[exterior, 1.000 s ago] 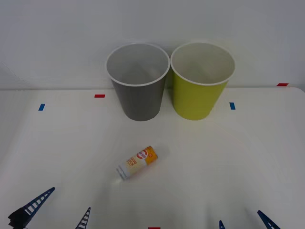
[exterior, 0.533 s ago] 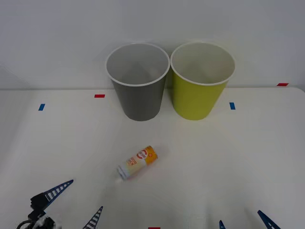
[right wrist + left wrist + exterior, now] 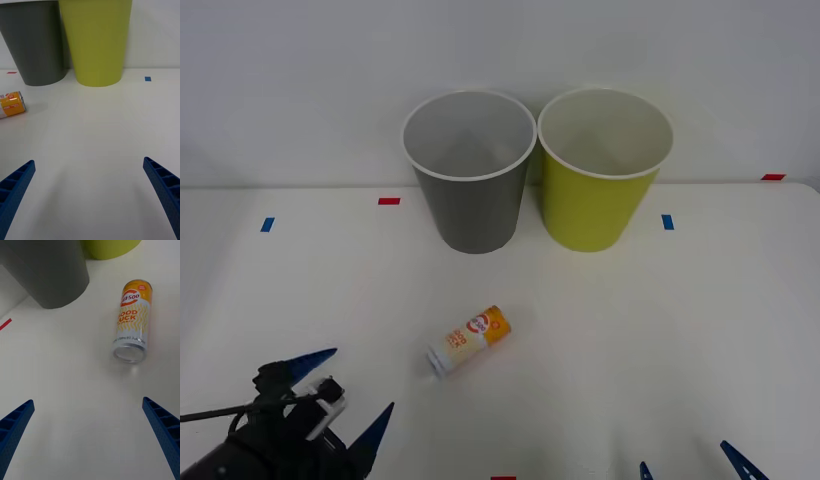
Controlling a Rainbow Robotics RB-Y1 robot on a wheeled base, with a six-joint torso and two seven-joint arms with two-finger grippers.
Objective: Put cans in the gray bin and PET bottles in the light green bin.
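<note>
One can (image 3: 469,340) lay ungrasped on your surface (image 3: 630,330); left claw (image 3: 340,400), fingers apart, had advanced toward it.

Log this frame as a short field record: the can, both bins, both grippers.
can: can lying on its side on the table, apart from both bins
gray bin: gray bin upright at the back, nothing seen inside
light green bin: light green bin upright, on the robot's right of the gray one
left gripper: left gripper open, near the can on the robot's left, not touching
right gripper: right gripper open, low at the near edge
</note>
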